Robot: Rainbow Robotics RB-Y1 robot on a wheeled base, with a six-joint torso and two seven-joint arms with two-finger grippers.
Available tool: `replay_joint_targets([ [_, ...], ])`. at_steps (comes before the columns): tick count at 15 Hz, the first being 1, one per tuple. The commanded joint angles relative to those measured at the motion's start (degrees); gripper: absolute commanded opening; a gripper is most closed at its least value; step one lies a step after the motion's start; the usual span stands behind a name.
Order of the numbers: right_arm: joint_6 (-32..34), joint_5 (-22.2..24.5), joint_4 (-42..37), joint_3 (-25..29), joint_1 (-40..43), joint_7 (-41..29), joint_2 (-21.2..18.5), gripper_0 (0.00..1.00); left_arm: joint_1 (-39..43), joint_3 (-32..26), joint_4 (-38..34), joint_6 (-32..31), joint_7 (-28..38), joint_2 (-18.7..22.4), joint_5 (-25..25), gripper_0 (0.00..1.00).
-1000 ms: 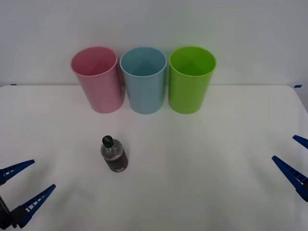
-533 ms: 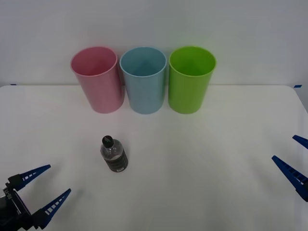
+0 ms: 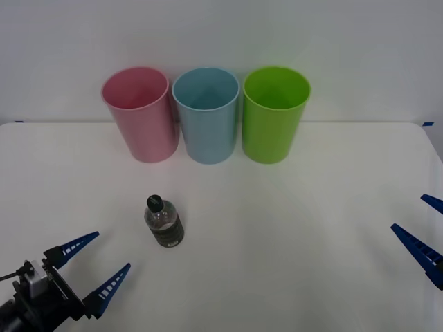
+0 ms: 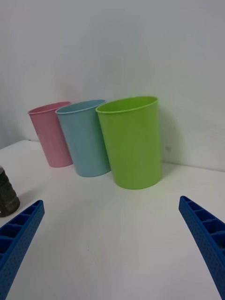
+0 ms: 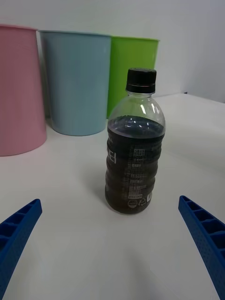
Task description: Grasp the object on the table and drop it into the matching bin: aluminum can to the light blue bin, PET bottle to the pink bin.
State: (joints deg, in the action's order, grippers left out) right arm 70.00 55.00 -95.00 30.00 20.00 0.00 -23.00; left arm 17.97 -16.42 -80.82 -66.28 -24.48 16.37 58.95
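We note the bottle standing upright on the table, left of the middle and roughly halfway between the near edge and the row of bins at the far edge. Black cap on top, dark ribbed label round the lower body.

Change over the last second: our left gripper has moved from the near left corner inward and forward, toward the bottle. It now sits near the bottle on its near-left side, not touching. Its blue fingers are spread wide apart with nothing between them. In the left wrist view the bottle stands centred between the two finger tips, so the approach looks well lined up.

Our right gripper waits at the right edge of the table, fingers apart, unchanged in place.

Bins at the far edge, left to right: pink bin, light blue bin, green bin. All upright, close together.

Reading: we are in the reach step, grasp not yet made. The bottle is plastic, so pink is the target, and it lies straight beyond the bottle on the left arm's side. Next the fingers need to straddle the body and close. Risk: a tall, light bottle could tip if one finger bumps it first.
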Motion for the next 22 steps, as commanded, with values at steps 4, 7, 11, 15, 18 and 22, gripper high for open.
replay_joint_targets([
  [4, 0.00, 0.00, 0.00, 0.00, 0.00, 0.00, 0.00, 1.00, -2.85, 0.86, -0.03, 1.86, 0.49, -2.92, 4.15, 1.00],
  [7, 0.00, 0.00, 0.00, 0.00, 0.00, 0.00, 0.00, 1.00, -3.55, 3.32, 0.05, 5.02, 0.49, -3.19, 4.15, 1.00],
  [11, 0.00, 0.00, 0.00, 0.00, 0.00, 0.00, 0.00, 1.00, -4.78, 5.78, 0.05, 7.93, 0.75, -3.89, 4.24, 1.00],
  [15, 0.00, 0.00, 0.00, 0.00, 0.00, 0.00, 0.00, 1.00, -5.93, 6.66, 0.05, 9.60, 0.84, -5.91, 6.44, 1.00],
  [18, 0.00, 0.00, 0.00, 0.00, 0.00, 0.00, 0.00, 1.00, -6.89, 6.40, 0.05, 10.47, 0.84, -8.37, 8.72, 1.00],
  [22, 0.00, 0.00, 0.00, 0.00, 0.00, 0.00, 0.00, 1.00, -8.12, 4.55, 0.05, 11.00, 0.84, -12.33, 13.38, 1.00],
])
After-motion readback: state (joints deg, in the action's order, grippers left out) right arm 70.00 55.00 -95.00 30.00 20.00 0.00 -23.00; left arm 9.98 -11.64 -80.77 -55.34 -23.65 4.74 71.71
